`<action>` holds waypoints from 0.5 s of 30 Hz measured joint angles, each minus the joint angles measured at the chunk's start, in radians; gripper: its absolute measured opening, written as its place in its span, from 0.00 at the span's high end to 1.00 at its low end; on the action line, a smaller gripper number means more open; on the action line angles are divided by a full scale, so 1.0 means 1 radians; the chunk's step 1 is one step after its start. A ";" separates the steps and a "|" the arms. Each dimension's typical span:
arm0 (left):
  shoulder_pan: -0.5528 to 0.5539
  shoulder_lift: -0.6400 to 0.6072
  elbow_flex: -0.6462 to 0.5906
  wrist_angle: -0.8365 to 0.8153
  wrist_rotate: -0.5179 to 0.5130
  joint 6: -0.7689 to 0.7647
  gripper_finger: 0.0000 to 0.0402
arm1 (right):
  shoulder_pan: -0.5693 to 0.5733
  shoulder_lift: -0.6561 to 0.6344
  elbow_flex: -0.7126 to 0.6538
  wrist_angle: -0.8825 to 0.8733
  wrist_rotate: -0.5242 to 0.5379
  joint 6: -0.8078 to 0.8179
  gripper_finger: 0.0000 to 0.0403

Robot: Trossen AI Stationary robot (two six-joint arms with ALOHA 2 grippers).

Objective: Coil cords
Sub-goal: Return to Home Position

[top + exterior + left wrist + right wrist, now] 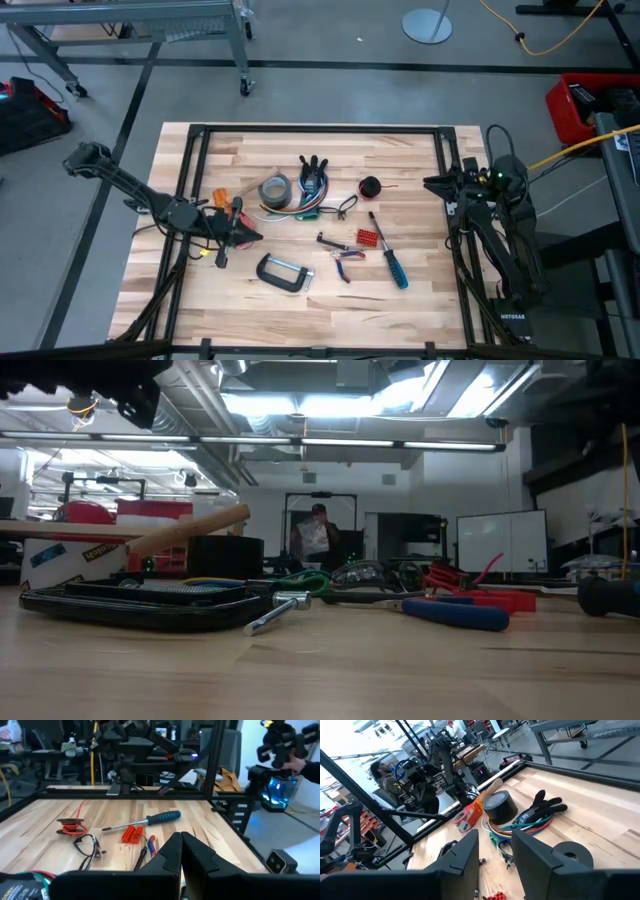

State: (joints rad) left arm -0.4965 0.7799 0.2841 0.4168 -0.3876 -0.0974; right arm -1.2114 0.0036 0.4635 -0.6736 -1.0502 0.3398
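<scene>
Two empty grippers — left gripper [180, 838] pressed together, right gripper [495, 840] spread; the loose red tail [80, 809] on the spool [371, 186] could unwind if the right brushes it.

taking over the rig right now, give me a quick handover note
Left tool: shut, empty, over the left side of the table.
Right tool: open, empty, at its right edge.
Cords: red wire wound on the black spool; the coloured bundle lies beside the grey tape roll, with a black cord loose next to it.
Done: red wire coiled.
Left: the rest, it seems.
</scene>
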 joint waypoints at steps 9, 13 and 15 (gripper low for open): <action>0.000 0.000 -0.098 0.170 0.139 0.115 1.00 | 0.000 0.000 -0.015 0.176 -0.018 0.053 0.70; 0.000 0.000 -0.139 0.239 0.164 0.121 1.00 | 0.000 0.000 -0.015 0.361 -0.020 0.163 0.70; 0.000 0.000 -0.157 0.260 0.164 0.108 1.00 | 0.000 0.000 -0.015 0.474 -0.018 0.240 0.70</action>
State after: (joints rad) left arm -0.4961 0.7795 0.1267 0.6769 -0.2237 0.0102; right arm -1.2114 0.0036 0.4480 -0.1991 -1.0687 0.5802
